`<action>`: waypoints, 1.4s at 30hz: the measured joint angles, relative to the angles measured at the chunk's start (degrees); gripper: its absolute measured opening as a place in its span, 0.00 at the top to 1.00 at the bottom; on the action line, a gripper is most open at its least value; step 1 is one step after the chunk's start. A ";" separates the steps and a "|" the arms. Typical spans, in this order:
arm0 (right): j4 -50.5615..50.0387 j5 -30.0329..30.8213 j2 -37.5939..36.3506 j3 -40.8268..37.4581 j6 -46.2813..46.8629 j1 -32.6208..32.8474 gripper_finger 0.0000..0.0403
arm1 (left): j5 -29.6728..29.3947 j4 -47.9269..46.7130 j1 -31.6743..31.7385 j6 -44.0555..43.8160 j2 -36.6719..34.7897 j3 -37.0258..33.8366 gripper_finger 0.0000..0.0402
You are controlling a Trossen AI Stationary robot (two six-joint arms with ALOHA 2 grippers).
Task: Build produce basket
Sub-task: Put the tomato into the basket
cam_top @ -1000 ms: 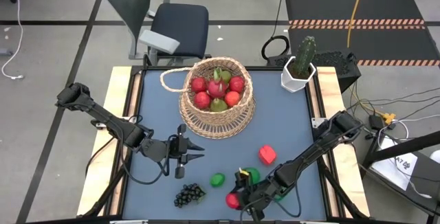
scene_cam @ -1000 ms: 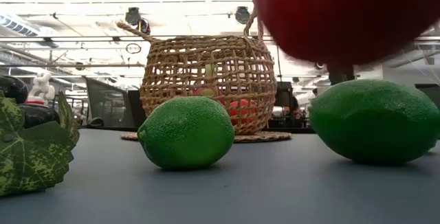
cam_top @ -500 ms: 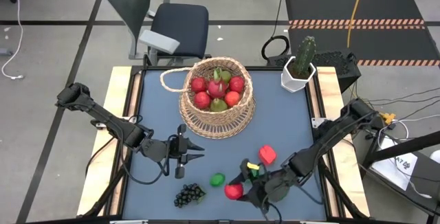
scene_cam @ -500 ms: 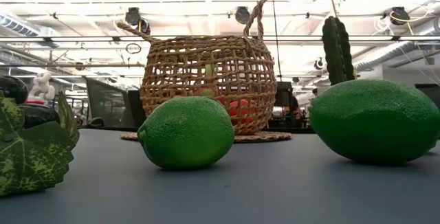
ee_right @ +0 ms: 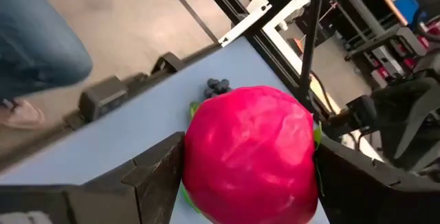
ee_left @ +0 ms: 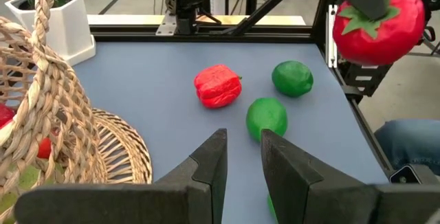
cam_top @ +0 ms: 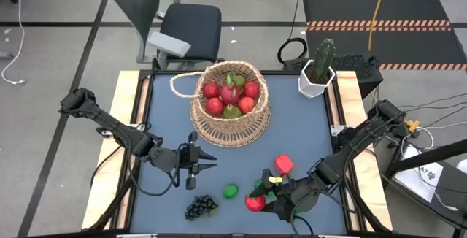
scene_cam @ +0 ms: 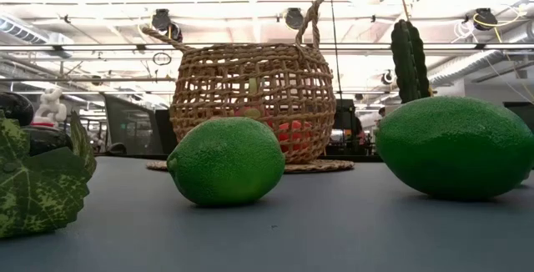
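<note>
The only lettering that shows in these views is a few large dark characters on the white sheet or box at the right edge of the high view. The tabletop carries no markings, and neither the basket nor the white pot at the far right corner shows any lettering. A round object hanging from the ceiling in the low view is too small to make out.
</note>
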 joint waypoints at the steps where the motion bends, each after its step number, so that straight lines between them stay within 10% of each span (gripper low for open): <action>1: -0.19 -0.03 -0.03 0.00 1.10 0.01 0.31 | 0.00 0.00 0.01 -0.01 0.00 0.00 0.78; 42: 11.94 -0.42 -0.07 -1.22 7.96 -1.02 0.31 | -0.02 -0.02 0.02 -2.08 0.02 0.00 0.78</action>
